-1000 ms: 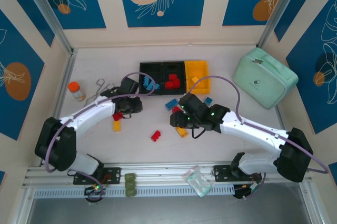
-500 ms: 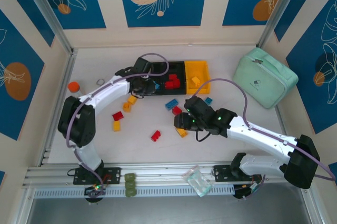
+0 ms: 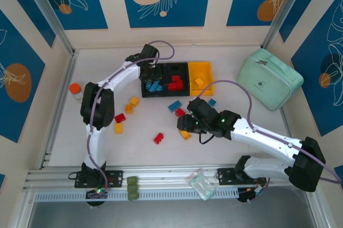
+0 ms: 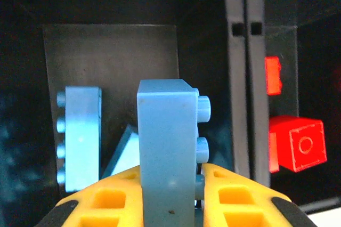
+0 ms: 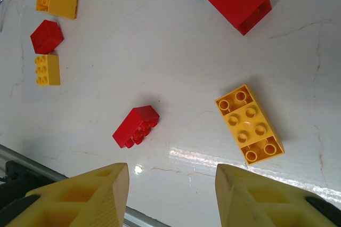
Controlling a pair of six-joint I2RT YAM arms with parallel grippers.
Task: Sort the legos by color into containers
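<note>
My left gripper [image 3: 150,71] hangs over the left black container [image 4: 106,51] and is shut on a blue lego [image 4: 168,136], held upright with its studs to the right. Other blue legos [image 4: 80,136] lie on that bin's floor. Red legos [image 3: 175,82] fill the middle black container [image 3: 177,66], and a yellow one [image 3: 199,82] lies in the yellow container [image 3: 206,70]. My right gripper [image 5: 173,171] stands open above the table, nothing between its fingers. A yellow lego [image 5: 249,124] and a red lego [image 5: 136,126] lie just ahead of it.
Loose legos are scattered in front of the bins: yellow [image 3: 134,101], red [image 3: 120,118], blue [image 3: 174,105], blue [image 3: 212,102]. A mint pouch [image 3: 269,78] lies at the right, an orange-capped bottle [image 3: 76,90] at the left, an olive block [image 3: 132,189] on the near rail.
My left arm has swung from the middle of the table up to the left black bin, carrying the blue lego. The right arm shifted slightly and has held still since.
</note>
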